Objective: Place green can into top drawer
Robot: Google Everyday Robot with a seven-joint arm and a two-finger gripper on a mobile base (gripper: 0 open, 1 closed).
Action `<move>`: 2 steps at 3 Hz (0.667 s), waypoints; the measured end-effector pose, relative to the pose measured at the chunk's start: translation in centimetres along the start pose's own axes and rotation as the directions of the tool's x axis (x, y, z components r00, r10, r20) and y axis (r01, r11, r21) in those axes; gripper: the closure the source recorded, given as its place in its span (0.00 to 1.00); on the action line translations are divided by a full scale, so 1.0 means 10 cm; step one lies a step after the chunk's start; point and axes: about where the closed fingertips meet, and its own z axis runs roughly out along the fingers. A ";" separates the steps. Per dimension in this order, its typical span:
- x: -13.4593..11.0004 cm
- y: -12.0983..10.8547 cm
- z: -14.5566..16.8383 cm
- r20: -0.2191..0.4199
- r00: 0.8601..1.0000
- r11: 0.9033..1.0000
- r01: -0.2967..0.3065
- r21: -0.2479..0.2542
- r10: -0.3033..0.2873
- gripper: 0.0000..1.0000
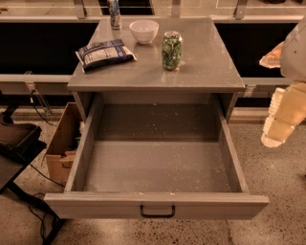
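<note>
The green can stands upright on the grey cabinet top, right of centre, with its silver top showing. The top drawer is pulled fully open below it; its speckled floor is bare and a small dark handle sits centred on its front panel. My gripper hangs at the right edge of the view, beside the drawer's right wall and well apart from the can. It holds nothing that I can see.
On the cabinet top sit a white bowl, a dark snack bag and a slim blue-white can. A cardboard box stands on the floor left of the drawer. Dark equipment and cables lie at far left.
</note>
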 end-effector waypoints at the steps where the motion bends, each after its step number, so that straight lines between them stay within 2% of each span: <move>1: 0.00 0.00 0.01 0.004 1.000 1.000 -0.001 0.002 0.001 0.00; 2: 0.01 -0.06 0.18 0.091 0.996 0.999 -0.030 0.036 0.026 0.00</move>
